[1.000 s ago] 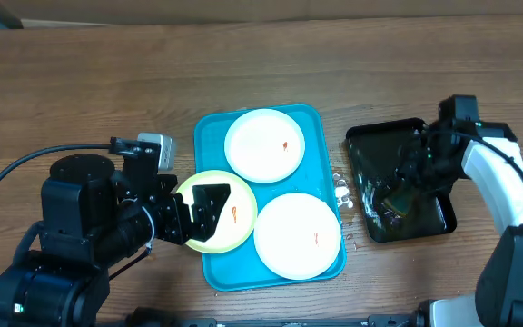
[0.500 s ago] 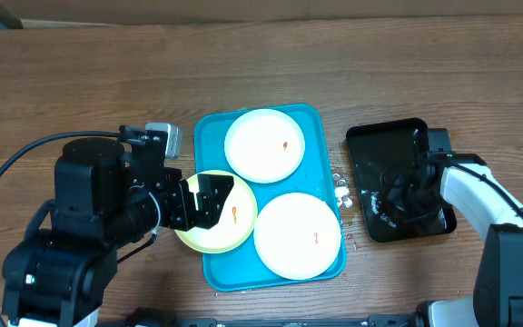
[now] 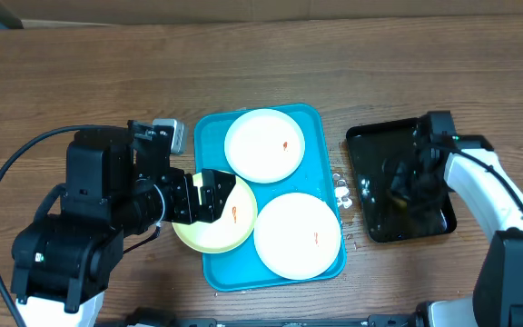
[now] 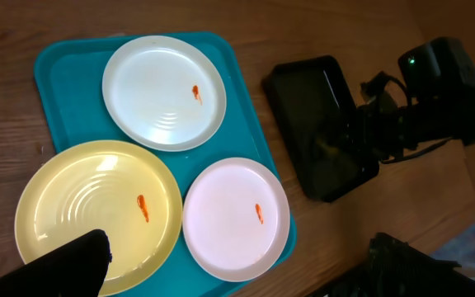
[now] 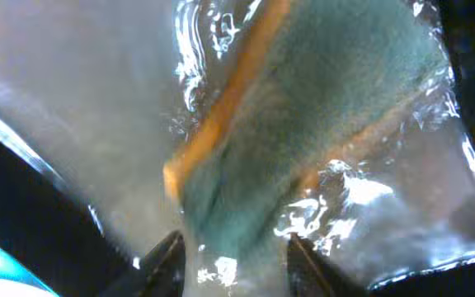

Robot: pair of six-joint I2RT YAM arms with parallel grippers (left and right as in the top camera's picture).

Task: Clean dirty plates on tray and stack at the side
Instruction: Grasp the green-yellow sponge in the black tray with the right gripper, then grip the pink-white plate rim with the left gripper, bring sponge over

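Robot lab — two arms (image 3: 71, 236), wooden table (image 3: 80, 73).

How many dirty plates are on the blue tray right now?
3. One white plate at the tray's far end, a second white plate at its near right, and the yellow plate overhanging its left edge. None seems hidden.

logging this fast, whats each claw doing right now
left claw: at the yellow plate rim, open
right claw: partly open over the sponge
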